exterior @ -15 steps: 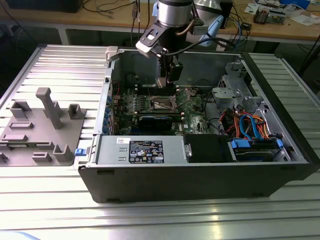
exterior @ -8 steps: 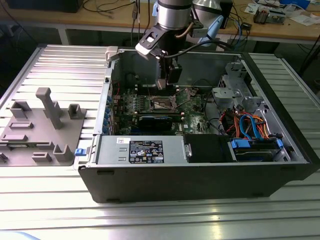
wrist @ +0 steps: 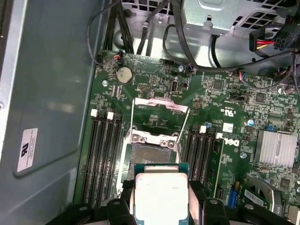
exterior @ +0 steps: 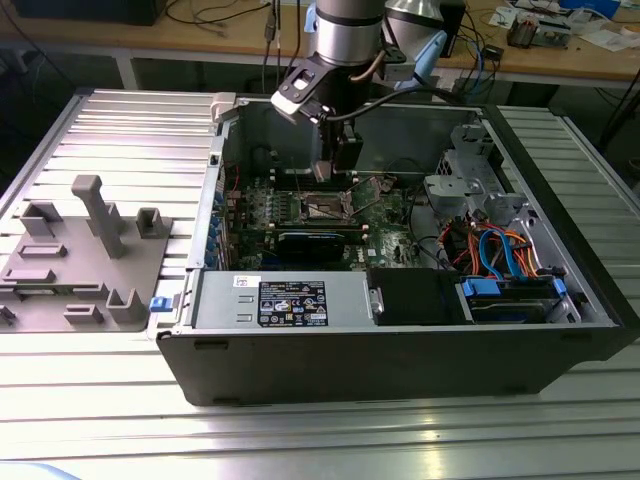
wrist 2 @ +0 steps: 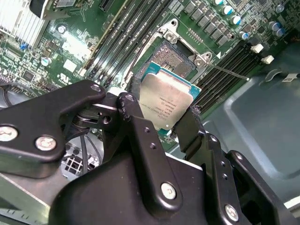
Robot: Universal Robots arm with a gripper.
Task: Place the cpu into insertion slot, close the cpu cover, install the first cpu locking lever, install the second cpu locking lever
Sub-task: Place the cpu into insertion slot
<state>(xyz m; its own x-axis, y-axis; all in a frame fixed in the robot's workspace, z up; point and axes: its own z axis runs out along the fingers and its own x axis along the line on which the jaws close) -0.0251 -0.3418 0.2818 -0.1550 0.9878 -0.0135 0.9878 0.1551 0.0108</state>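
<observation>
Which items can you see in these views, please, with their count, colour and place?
cpu: one, silver-grey, between the gripper's fingers, near the socket
cpu cover: one, silvery, raised open at the socket
cpu socket: one, dark, open, on the motherboard
memory slots: several, black, either side of the socket
coin battery: one, silver, on the motherboard
heatsink: one, silver, on the motherboard
motherboard: one, green, inside the computer case
computer case: one, black, lying open
fixture tray: one, grey, at the exterior view's left
gripper: one, black, shut on the cpu

power supply sticker (exterior: pixel 292 303), print illegible
</observation>
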